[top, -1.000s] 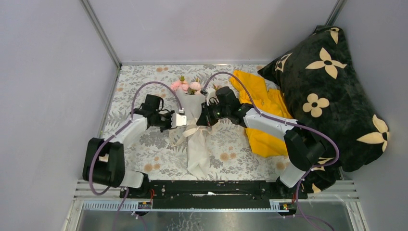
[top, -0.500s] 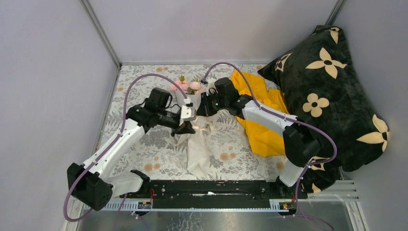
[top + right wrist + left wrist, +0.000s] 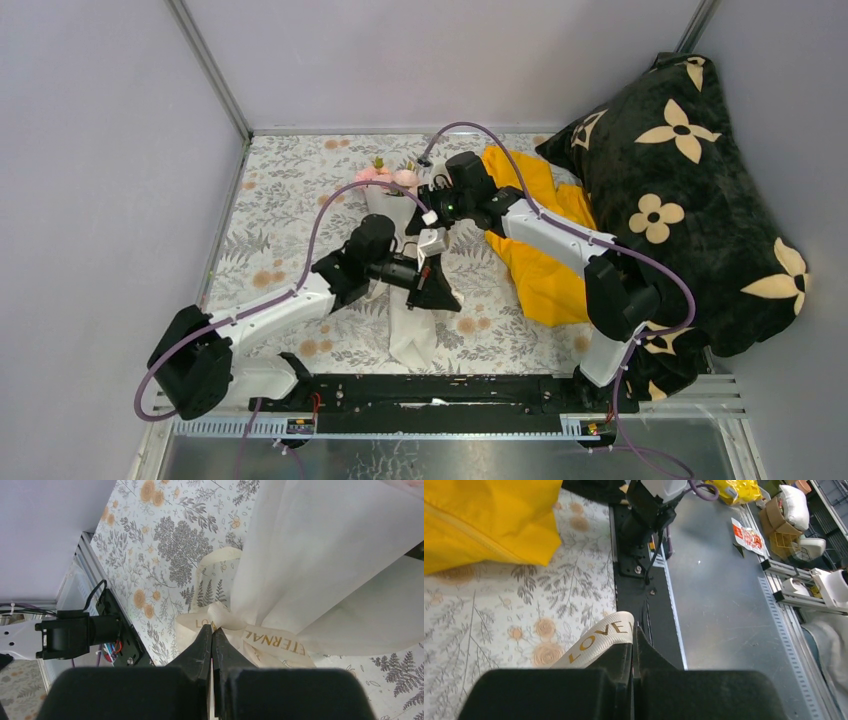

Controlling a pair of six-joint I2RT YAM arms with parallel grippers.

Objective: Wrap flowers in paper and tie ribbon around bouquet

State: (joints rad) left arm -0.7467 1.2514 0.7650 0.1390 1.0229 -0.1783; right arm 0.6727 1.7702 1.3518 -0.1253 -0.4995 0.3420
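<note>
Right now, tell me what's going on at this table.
Both arms are tying off a bouquet. The left gripper is shut on a free end of the ribbon, holding it close beside the bundle. The right gripper pinches the ribbon at the knot, at the waist of the paper cone. The bouquet lies on the floral tablecloth, with the flowers pointing away from the arms.
</note>
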